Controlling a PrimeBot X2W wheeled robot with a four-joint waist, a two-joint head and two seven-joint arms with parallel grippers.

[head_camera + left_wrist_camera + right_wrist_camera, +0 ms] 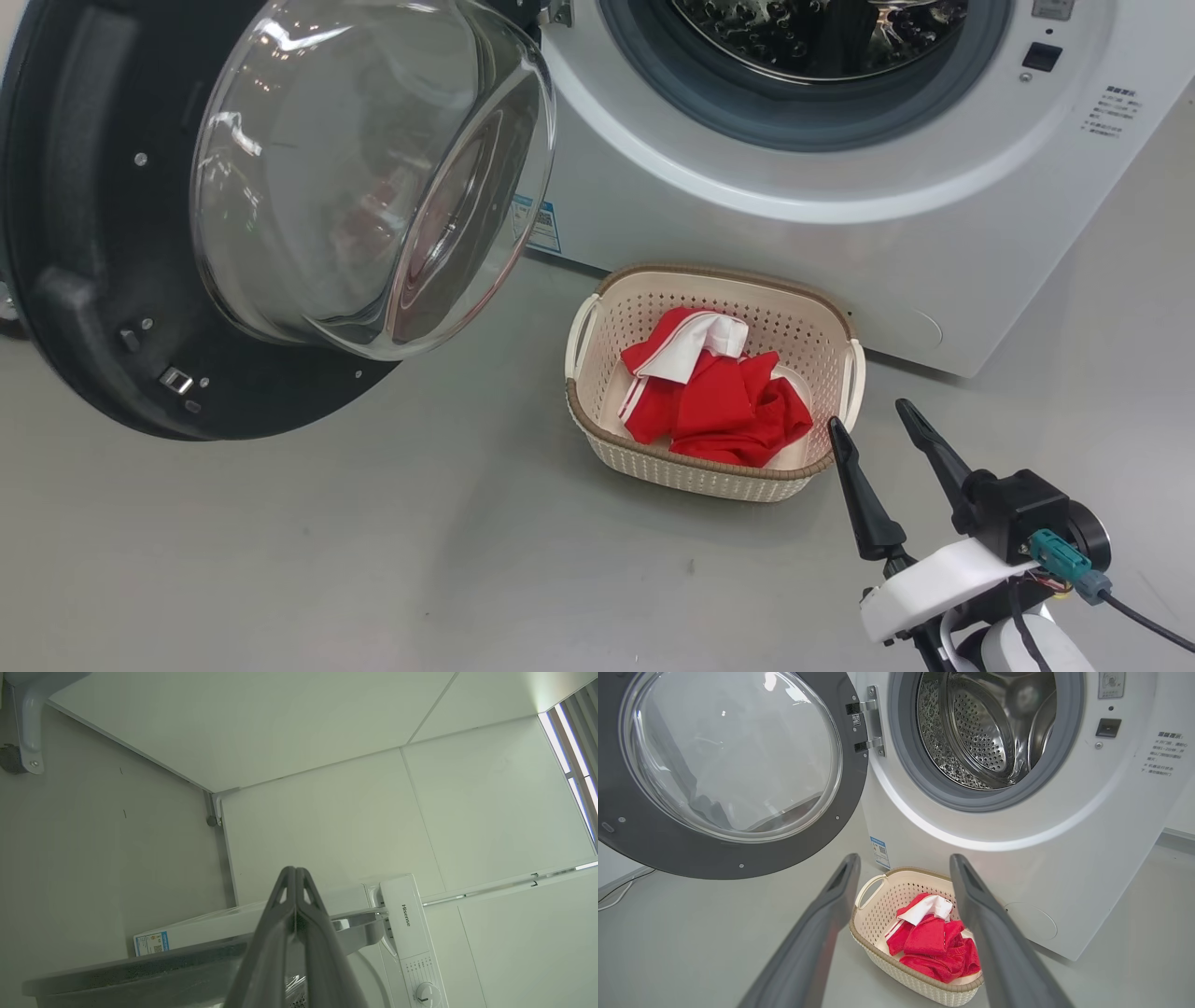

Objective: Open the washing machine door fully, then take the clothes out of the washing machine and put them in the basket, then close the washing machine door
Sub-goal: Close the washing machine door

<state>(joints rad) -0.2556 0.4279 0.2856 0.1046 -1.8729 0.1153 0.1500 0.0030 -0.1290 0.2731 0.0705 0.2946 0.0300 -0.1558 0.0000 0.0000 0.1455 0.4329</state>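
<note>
The washing machine door hangs wide open at the left, its glass bowl bulging toward me. The white washing machine shows a steel drum with no cloth visible inside. Red clothes with white trim lie in the cream basket on the floor before the machine. My right gripper is open and empty, just right of the basket; in its wrist view the fingers frame the basket and clothes. My left gripper is shut on nothing, pointing about level alongside the open door.
Grey floor spreads left of and in front of the basket, under the open door. The door's hinge sits at the left of the drum opening. White wall panels rise behind the machine.
</note>
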